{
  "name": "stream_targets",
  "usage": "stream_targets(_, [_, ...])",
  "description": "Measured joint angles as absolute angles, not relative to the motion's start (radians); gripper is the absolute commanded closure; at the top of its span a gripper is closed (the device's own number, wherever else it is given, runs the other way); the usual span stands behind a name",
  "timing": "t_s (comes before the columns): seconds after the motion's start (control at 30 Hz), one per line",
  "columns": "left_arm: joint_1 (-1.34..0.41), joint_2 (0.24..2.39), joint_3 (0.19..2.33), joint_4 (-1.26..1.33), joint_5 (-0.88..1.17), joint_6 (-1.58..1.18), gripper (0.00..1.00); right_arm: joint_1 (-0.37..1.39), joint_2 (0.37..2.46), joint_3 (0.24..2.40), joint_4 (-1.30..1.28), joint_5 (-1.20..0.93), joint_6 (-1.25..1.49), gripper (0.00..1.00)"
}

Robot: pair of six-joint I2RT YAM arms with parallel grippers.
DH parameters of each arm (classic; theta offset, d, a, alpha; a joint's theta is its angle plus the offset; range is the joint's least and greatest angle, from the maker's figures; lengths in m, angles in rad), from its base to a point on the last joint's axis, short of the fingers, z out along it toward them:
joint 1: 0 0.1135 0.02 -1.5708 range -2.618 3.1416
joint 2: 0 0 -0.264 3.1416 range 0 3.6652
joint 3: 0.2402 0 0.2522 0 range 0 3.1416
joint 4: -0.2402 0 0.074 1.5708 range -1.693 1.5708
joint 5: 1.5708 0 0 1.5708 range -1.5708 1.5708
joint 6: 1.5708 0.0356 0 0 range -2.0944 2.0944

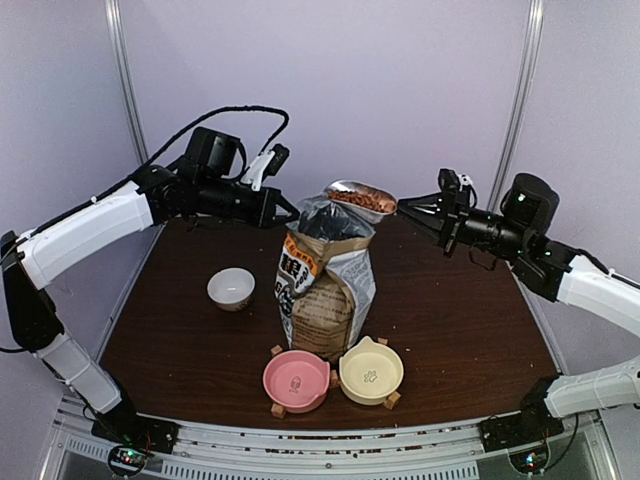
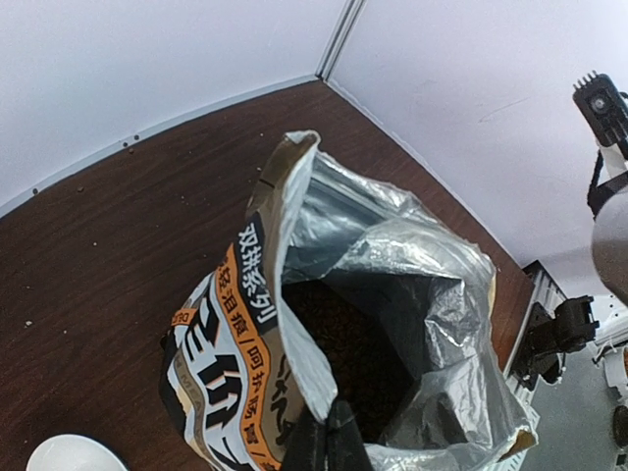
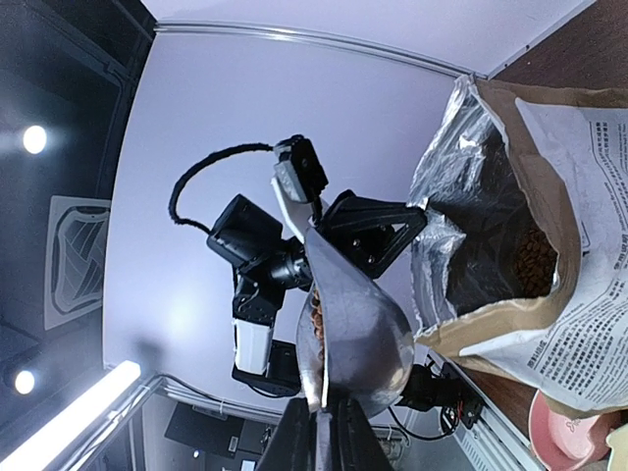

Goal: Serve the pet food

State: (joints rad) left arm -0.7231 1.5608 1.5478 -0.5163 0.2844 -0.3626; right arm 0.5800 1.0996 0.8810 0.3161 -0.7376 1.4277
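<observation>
While aloft, pet food [image 1: 362,200] lengthwise left-right.

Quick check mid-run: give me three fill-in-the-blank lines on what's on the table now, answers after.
The right gripper holds a silver metal scoop loaded with ____. The left gripper pinches the rim of the open brown-and-white paper bag, its jaws ____. In the top view, the round pink bowl stands ____ of the round cream bowl.
Missing: pet food; shut; left.

Left wrist view: the pet food [image 2: 339,339] inside the bag [image 2: 235,324] is too dark to resolve; the white bowl [image 2: 71,454] is cut off at lower left.
</observation>
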Motion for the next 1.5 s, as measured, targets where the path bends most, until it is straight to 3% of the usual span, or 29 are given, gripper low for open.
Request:
stream_targets(0.33, [-0.644,1.561,1.543,-0.525,0.453,-0.349,1.00,0.580,0.834,0.828,0.069,-0.789,1.319,1.00])
stream_targets(0.4, [-0.641,1.561,1.542,-0.525,0.462,-0.336,0.85,0.580,0.789,0.797,0.022,-0.795,1.297,1.00])
stream_targets(0.53, [-0.637,1.557,1.540,-0.492,0.479,-0.304,0.43,0.580,0.709,0.705,-0.059,-0.809,1.256,1.00])
stream_targets(0.67, [-0.627,1.507,1.530,-0.455,0.478,-0.267,0.25,0.580,0.651,0.604,-0.124,-0.818,1.214,1.00])
stream_targets(0.9, [-0.561,1.317,1.438,-0.403,0.449,-0.233,0.19,0.580,0.594,0.489,-0.194,-0.834,1.145,1.00])
stream_targets(1.1, [-0.416,1.187,1.272,-0.369,0.300,-0.229,0.14,0.580,0.600,0.469,-0.275,-0.830,1.061,1.00])
stream_targets(1.5, [-0.379,1.144,1.231,-0.398,0.073,-0.165,0.13,0.580,0.649,0.469,-0.423,-0.799,0.951,1.00])
